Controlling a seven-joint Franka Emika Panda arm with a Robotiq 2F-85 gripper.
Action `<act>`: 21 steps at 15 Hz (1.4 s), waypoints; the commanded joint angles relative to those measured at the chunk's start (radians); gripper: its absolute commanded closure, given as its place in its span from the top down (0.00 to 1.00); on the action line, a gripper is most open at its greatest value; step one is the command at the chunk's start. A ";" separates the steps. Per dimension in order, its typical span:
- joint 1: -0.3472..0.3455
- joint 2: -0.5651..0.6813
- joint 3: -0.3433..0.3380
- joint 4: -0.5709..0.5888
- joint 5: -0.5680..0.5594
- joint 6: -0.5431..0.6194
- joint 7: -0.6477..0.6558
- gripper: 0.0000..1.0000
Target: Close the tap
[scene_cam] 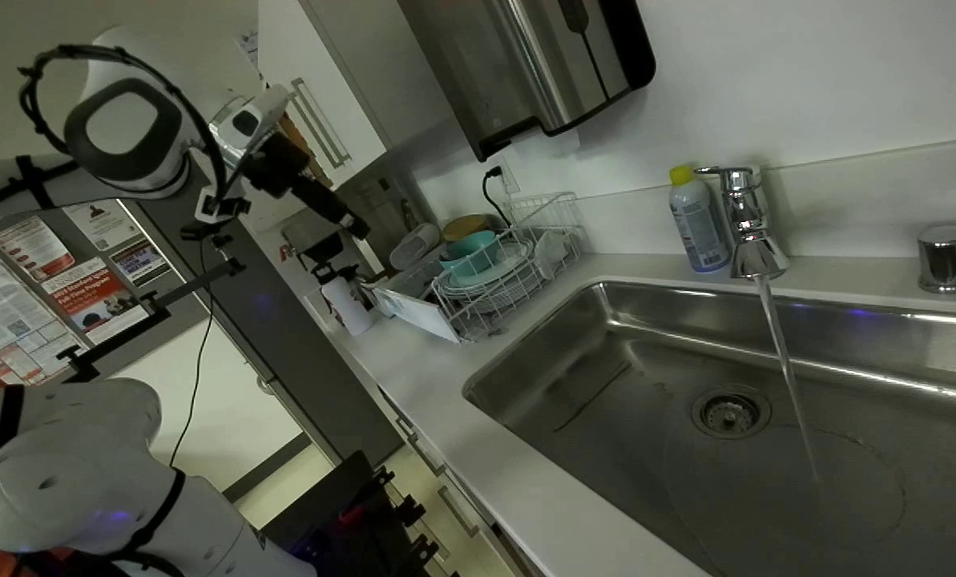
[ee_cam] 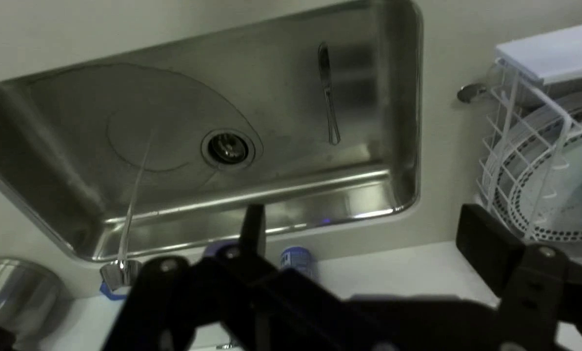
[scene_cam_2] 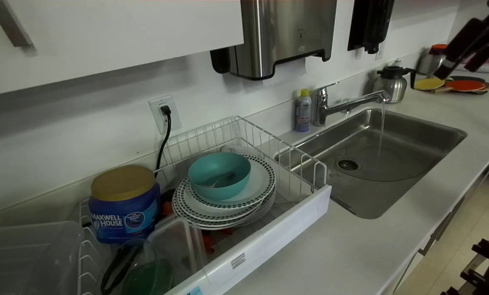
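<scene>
The chrome tap (scene_cam: 744, 204) stands at the back edge of the steel sink, with its top lever sticking out and water running from its spout into the sink. In an exterior view its body (scene_cam_2: 320, 106) is upright, the lever is tilted up and the long spout reaches over the sink. In the wrist view the spout tip (ee_cam: 120, 274) shows at lower left with the stream; the tap's body is mostly hidden behind my gripper. My gripper (ee_cam: 363, 219) is open and empty, its fingers wide apart. In an exterior view the gripper (scene_cam: 356, 223) is high up, apart from the tap.
A spray can (scene_cam_2: 303, 111) with a yellow cap stands close beside the tap. A steel dispenser (scene_cam_2: 289, 32) hangs on the wall above. A dish rack (scene_cam_2: 269, 256) with plates and a bowl stands beside the sink (ee_cam: 408, 122). A knife (ee_cam: 327, 92) lies in the sink.
</scene>
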 commanded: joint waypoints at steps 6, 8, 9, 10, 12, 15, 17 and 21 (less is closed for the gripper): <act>-0.070 0.215 -0.012 0.129 -0.077 0.133 0.019 1.00; -0.072 0.246 -0.013 0.150 -0.081 0.133 0.026 1.00; -0.072 0.249 -0.013 0.153 -0.081 0.133 0.026 1.00; -0.072 0.249 -0.013 0.154 -0.081 0.133 0.026 1.00; -0.075 0.271 -0.011 0.169 -0.088 0.152 0.026 1.00; -0.089 0.371 -0.001 0.258 -0.135 0.148 0.023 1.00; -0.091 0.446 -0.001 0.328 -0.166 0.145 0.024 1.00; -0.094 0.631 -0.013 0.500 -0.256 0.155 0.045 1.00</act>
